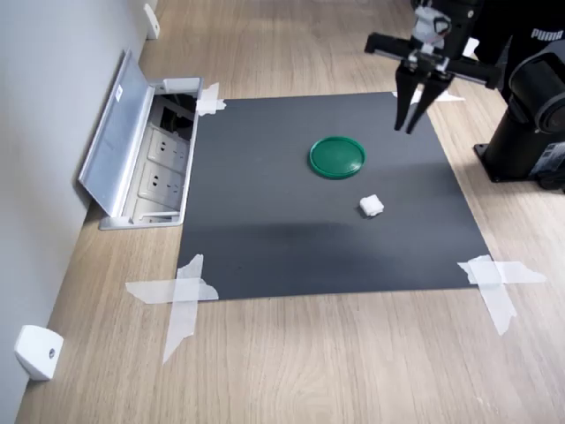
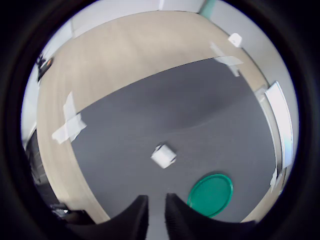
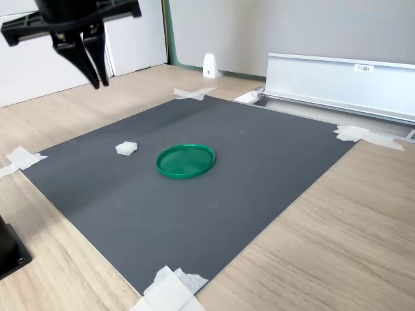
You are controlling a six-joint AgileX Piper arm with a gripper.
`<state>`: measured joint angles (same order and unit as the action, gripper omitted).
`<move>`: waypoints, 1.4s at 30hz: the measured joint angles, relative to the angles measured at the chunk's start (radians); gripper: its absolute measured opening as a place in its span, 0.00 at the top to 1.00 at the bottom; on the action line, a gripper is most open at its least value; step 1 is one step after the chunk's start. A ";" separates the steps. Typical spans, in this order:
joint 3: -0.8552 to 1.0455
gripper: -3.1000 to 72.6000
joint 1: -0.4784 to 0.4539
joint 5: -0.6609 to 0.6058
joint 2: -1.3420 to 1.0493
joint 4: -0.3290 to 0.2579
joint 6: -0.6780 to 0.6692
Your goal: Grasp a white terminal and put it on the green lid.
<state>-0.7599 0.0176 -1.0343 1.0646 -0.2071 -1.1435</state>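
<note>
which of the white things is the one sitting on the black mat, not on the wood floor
The white terminal, the tiny blocky piece lying on the mat beside the green lid. The white wedge-shaped box stands on the wood by the wall.

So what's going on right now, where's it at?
Gripper up in the air, nearly closed, holding nothing. White terminal lying on the black mat, beside the green lid, not touching it. Nothing in the way.

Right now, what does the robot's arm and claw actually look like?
The arm is glossy black with rounded joints. Its gripper has two slim, black, tapering fingers hanging from a flat black crossbar. A small pale grey block sits above the bar in the first exterior view. No cables or markings on the arm are clear enough to read.
</note>
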 joint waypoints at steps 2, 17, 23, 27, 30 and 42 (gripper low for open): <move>-0.006 0.60 0.000 -0.009 0.011 0.009 -0.013; -0.137 0.05 0.001 -0.066 0.059 0.036 0.329; -0.146 0.05 0.137 -0.064 0.087 0.070 0.608; -0.146 0.05 0.211 -0.040 0.123 0.096 0.723; -0.139 0.05 0.219 0.004 0.150 0.134 0.765; -0.087 0.05 0.219 0.162 0.277 0.150 0.858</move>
<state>-0.8472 0.2363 -0.8721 1.3412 -0.0568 -0.2859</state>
